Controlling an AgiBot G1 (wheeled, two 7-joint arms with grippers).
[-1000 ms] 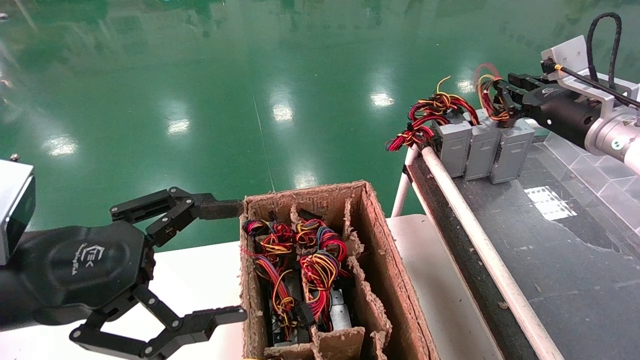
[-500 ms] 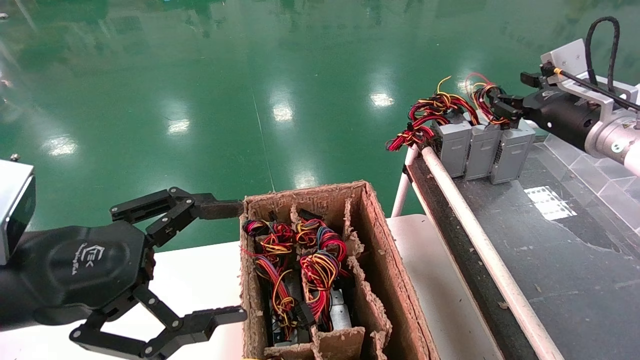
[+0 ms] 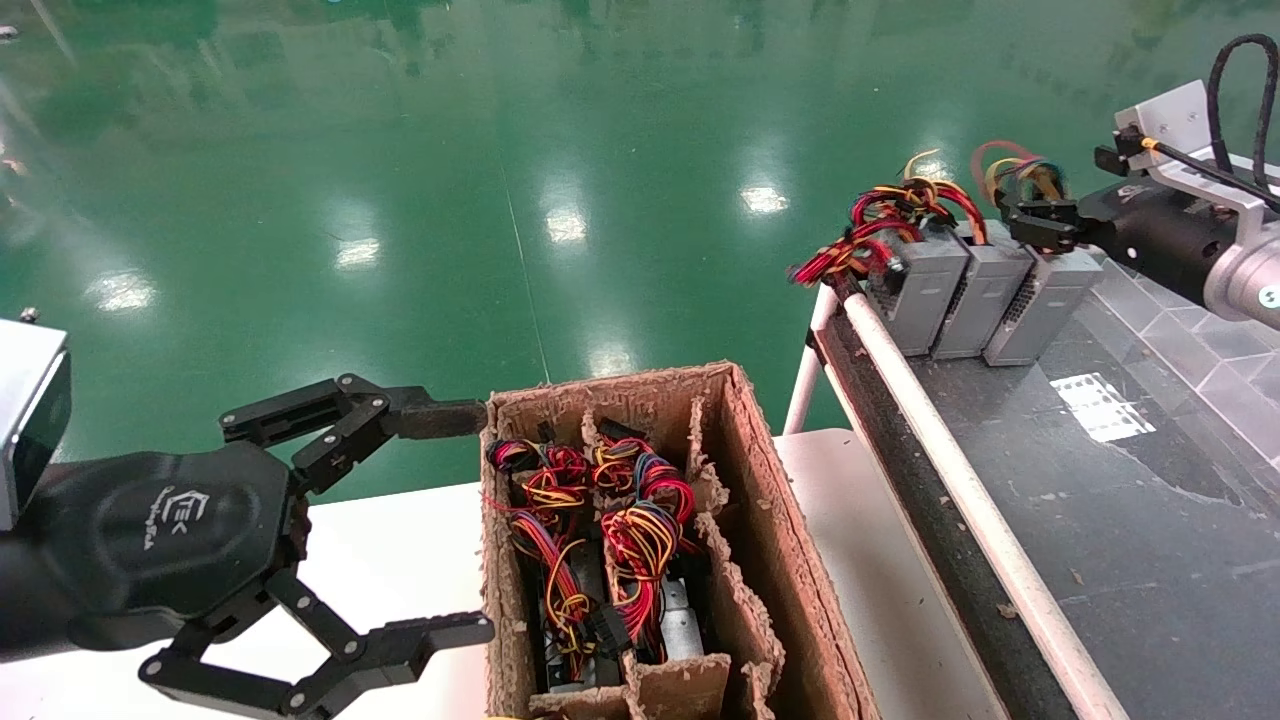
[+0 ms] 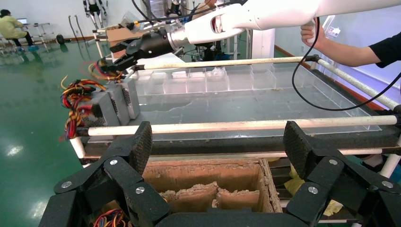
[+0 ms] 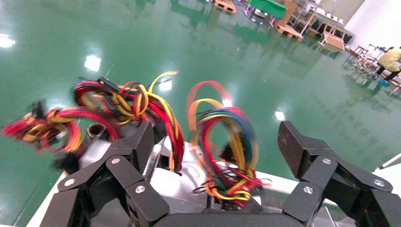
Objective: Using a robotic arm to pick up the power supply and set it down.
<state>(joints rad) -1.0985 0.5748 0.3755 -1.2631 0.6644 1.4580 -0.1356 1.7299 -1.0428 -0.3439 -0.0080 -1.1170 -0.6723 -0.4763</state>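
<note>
The power supply is the rightmost of three grey boxes leaning together at the far end of the black belt. Its looped bundle of red, yellow, orange, blue and black wires stands up from its top. My right gripper is open at that bundle, and in the right wrist view the loop sits between the spread fingers of the right gripper without being pinched. My left gripper hangs open just left of the cardboard box, holding nothing; the left wrist view shows the left gripper above the box's end.
The cardboard box with dividers holds more grey units with wire bundles. Two like grey boxes stand beside the power supply. A white rail edges the belt; clear plastic trays line its right. A person's hand holds my right arm.
My right gripper has let go of the wire bundle, opened and drawn back to the right. The three grey boxes have shifted right and now lean. The left arm has not moved.
</note>
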